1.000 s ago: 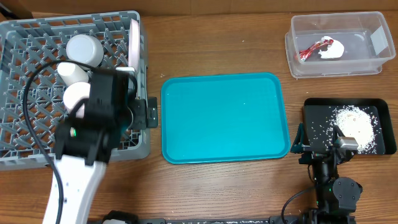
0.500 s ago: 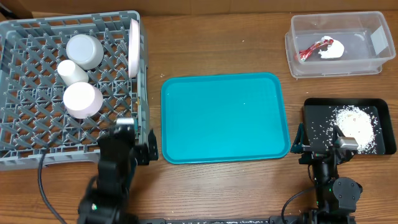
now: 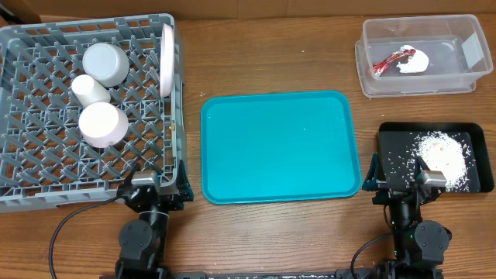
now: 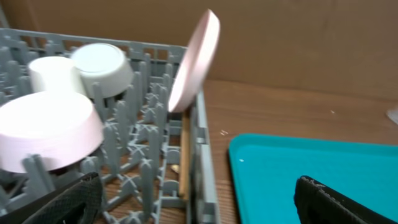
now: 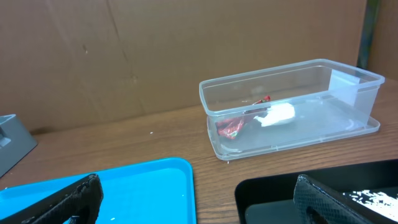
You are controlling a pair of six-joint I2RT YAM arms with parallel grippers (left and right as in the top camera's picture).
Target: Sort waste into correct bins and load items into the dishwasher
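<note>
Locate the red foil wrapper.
Overhead view, far right corner of the table: the red foil wrapper lies inside the clear tub, against the white napkin wad, beyond the black tray.

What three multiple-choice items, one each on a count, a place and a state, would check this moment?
1. How many dishes sit in the grey rack? A two; B four; C six.
2. Where does the red foil wrapper lie? A in the grey rack; B in the clear tub; C on the floor.
3. How does the large plate stand? A flat, face up; B upside down; C on edge at the rack's wall.
Key: B, since the white bowl, white cup, pinkish bowl and plate are there; B, since the right wrist view shows red through the tub's wall; C, since the left wrist view shows it on edge, tilted.
</note>
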